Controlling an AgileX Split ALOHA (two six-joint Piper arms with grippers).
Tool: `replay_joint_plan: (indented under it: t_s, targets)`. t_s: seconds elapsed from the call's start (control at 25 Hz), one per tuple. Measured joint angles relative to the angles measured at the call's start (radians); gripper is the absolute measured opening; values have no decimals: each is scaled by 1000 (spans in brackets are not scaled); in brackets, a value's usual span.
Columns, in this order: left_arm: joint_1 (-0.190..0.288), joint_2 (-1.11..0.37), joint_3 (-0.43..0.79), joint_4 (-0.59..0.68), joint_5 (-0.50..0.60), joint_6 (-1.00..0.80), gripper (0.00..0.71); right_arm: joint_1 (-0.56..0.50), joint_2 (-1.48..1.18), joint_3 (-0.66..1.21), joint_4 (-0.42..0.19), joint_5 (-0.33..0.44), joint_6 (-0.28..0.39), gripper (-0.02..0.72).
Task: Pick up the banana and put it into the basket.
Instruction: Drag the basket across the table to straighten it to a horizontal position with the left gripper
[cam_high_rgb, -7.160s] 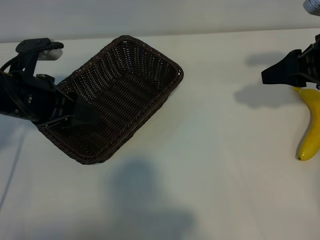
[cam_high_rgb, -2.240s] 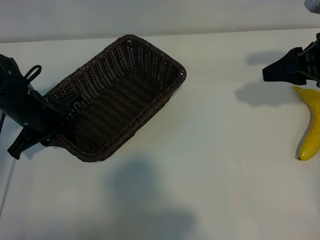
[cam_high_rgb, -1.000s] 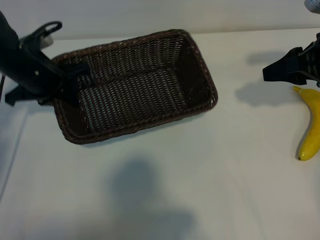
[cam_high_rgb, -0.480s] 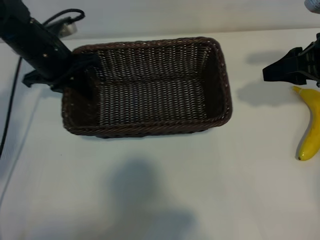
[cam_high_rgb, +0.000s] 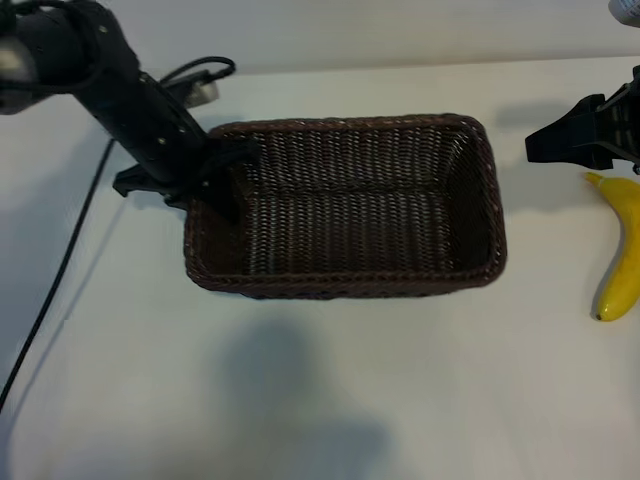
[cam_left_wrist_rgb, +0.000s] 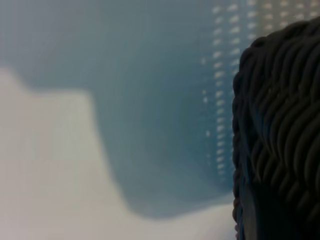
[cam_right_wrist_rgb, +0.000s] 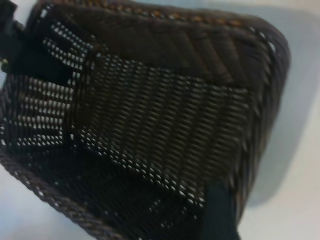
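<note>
Yellow banana (cam_high_rgb: 622, 252): smooth, light, bruisable | grasp mid-body, gently | left gripper (cam_high_rgb: 215, 180) pinching wicker basket (cam_high_rgb: 490, 215) rim | right gripper (cam_high_rgb: 545, 148) spread, empty, high above table

- The left arm (cam_high_rgb: 120, 90) comes in from the upper left of the exterior view and slants down toward the centre-left.
- The left gripper (cam_high_rgb: 215, 180) is at the left of the frame's middle, pointing steeply down, jaws clamped on the left end wall of the basket (cam_high_rgb: 350, 285), one finger inside and one outside.
- The right gripper (cam_high_rgb: 545, 148) sits at the right edge of the frame, upper half, pointing left and somewhat downward.
- Its jaws stand apart and hold nothing.
</note>
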Motion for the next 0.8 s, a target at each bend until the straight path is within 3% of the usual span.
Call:
replay_joint_plan:
  t_s: [0.8]
  targets:
    - [-18, 37, 0, 6, -93, 6, 167, 0, 0, 0, 0, 1, 0, 502]
